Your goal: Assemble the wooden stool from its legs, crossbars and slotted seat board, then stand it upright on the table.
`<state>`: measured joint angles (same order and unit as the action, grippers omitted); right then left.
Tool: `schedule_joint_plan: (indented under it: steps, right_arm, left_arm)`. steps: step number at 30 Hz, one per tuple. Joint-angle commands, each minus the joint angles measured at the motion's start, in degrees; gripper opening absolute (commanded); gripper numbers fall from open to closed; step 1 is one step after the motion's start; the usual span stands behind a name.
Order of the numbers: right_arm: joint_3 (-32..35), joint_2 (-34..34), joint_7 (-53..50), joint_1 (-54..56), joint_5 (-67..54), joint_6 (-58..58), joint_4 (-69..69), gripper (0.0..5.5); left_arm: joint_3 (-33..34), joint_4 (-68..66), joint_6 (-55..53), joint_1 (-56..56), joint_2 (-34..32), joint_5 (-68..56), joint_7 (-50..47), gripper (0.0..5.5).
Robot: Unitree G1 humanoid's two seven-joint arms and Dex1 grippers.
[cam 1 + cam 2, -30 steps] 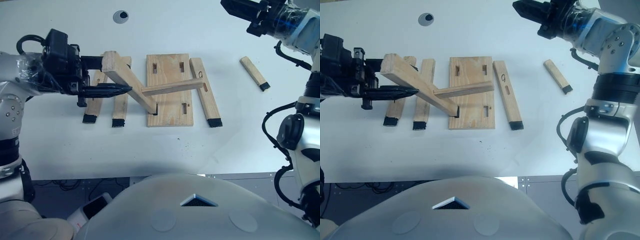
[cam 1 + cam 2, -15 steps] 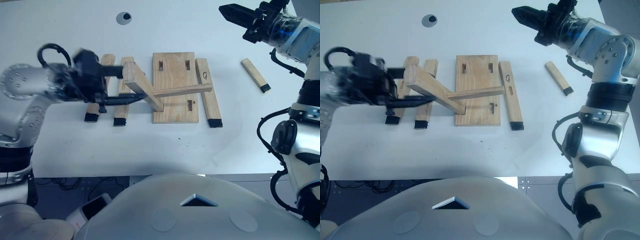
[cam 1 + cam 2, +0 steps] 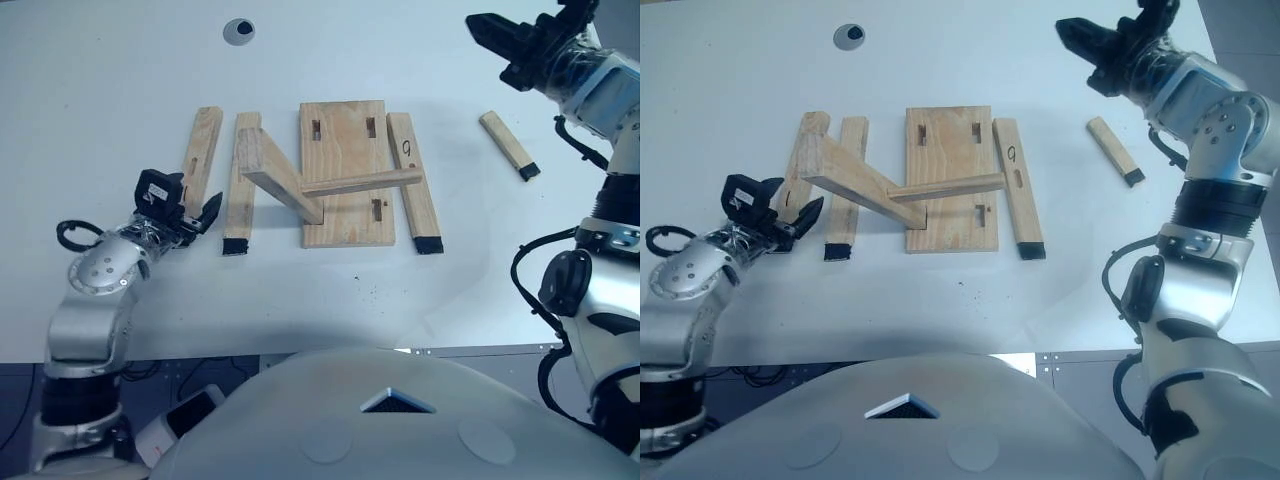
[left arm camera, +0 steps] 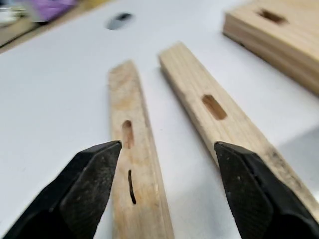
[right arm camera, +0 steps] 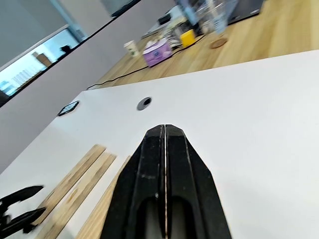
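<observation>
On the bench [image 3: 400, 40], one leg [image 3: 275, 175] with a crossbar [image 3: 360, 183] is leaning in the seat board [image 3: 343, 150], three more legs [image 3: 413, 180] are lying loose, the left pincer [image 4: 168, 146] is gaping empty, and the right pincer [image 5: 164, 130] is hanging pinched together.

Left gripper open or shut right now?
Open: on the left gripper the fingers stand wide apart above a loose leg, holding nothing.

Pale wooden seat board [image 3: 345, 150], black-tipped leg [image 3: 418, 205], white table [image 3: 150, 60], black left end effector [image 4: 167, 145]
</observation>
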<state>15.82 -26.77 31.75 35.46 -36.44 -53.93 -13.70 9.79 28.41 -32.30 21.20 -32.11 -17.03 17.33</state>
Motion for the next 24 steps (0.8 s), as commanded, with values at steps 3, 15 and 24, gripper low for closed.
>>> schedule_joint_plan:
  steps: [3, 15, 24]
  right_arm:
    - [5.27, 5.79, -8.42, -9.98, -0.11, 4.18, 7.94, 0.0]
    - [9.49, 11.45, -14.54, -14.49, -1.34, 10.69, 10.75, 0.0]
    - [6.83, 14.54, -16.33, -19.92, -0.72, 14.33, 14.35, 0.0]
  left_arm:
    - [6.96, -0.13, -7.54, -0.82, -2.71, -5.27, 3.73, 3.41]
    - [1.93, -28.84, -1.45, -5.39, -10.52, -2.43, 22.4, 3.12]
    - [-2.21, -40.13, -1.07, -20.03, -13.58, -0.04, 27.93, 2.02]
